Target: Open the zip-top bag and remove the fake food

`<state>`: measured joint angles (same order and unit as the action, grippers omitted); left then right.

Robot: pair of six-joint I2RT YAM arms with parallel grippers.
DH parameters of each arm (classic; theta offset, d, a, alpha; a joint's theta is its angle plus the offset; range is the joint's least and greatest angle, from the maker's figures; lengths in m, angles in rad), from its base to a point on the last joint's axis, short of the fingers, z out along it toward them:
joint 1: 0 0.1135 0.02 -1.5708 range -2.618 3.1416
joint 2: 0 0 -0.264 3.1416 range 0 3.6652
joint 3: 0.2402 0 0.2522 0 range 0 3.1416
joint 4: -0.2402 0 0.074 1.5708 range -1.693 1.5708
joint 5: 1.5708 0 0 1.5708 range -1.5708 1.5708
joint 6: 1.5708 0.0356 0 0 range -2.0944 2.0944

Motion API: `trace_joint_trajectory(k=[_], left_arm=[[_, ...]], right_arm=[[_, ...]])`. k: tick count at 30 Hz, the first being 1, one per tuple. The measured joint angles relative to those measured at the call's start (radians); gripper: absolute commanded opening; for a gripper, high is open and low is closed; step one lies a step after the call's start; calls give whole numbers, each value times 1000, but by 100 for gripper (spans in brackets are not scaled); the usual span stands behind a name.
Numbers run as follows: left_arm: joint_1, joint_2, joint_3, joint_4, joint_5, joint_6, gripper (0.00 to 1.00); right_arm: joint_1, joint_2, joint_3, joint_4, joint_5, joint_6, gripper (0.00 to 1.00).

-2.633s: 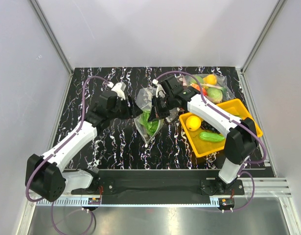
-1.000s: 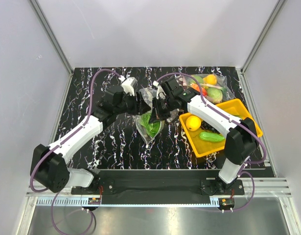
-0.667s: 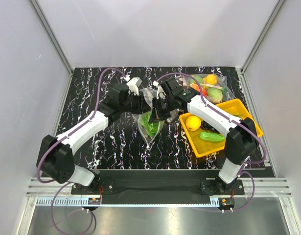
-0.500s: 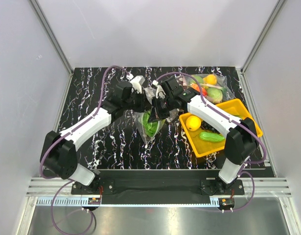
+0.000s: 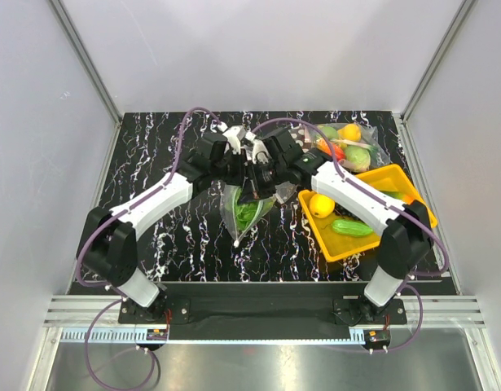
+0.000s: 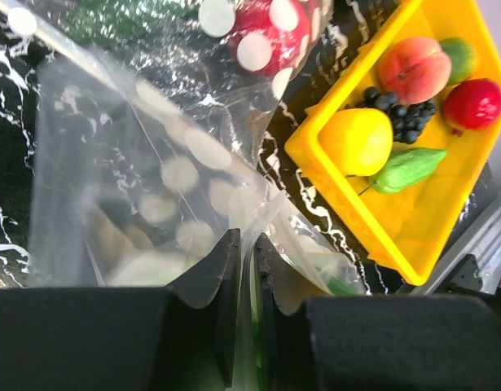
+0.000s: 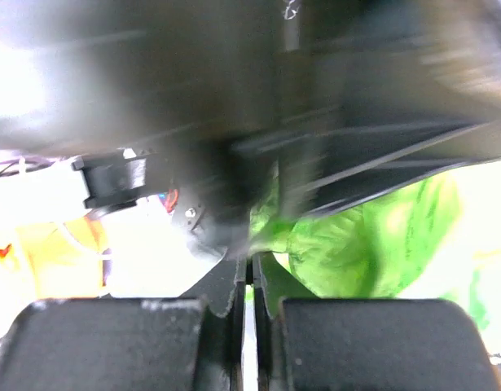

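The clear zip-top bag (image 5: 243,210) with white dots hangs above the black table, its mouth held up between both grippers. Green lettuce (image 5: 248,212) shows inside it. My left gripper (image 5: 244,163) is shut on the bag's mouth; in the left wrist view (image 6: 248,248) the plastic film (image 6: 152,187) is pinched between the fingers. My right gripper (image 5: 260,173) is shut on the other side of the mouth; in the right wrist view (image 7: 251,269) the lettuce (image 7: 372,244) fills the space behind the fingertips. A yellow lemon (image 5: 321,204) lies in the yellow tray. The fish is not visible.
A yellow tray (image 5: 405,183) at the right holds the lemon, a cucumber (image 5: 352,228) and black grapes; the left wrist view (image 6: 413,244) also shows a peach there. A clear bag of fruit (image 5: 348,145) lies behind it. A polka-dot bag (image 6: 266,32) lies behind the held bag.
My left gripper has moved a little right from just beside the bag to the bag's mouth and shut on it beside the right gripper. The bag now hangs a little lower and straighter.
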<state>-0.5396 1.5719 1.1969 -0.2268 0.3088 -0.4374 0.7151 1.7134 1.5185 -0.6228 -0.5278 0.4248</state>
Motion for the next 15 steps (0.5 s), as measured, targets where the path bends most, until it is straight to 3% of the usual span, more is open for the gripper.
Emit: trace_joint_trajectory(k=[15], left_arm=[[-2,34,-3,-21,-54,11,23]], right_arm=[[24,-105,4,26,-37,2,0]])
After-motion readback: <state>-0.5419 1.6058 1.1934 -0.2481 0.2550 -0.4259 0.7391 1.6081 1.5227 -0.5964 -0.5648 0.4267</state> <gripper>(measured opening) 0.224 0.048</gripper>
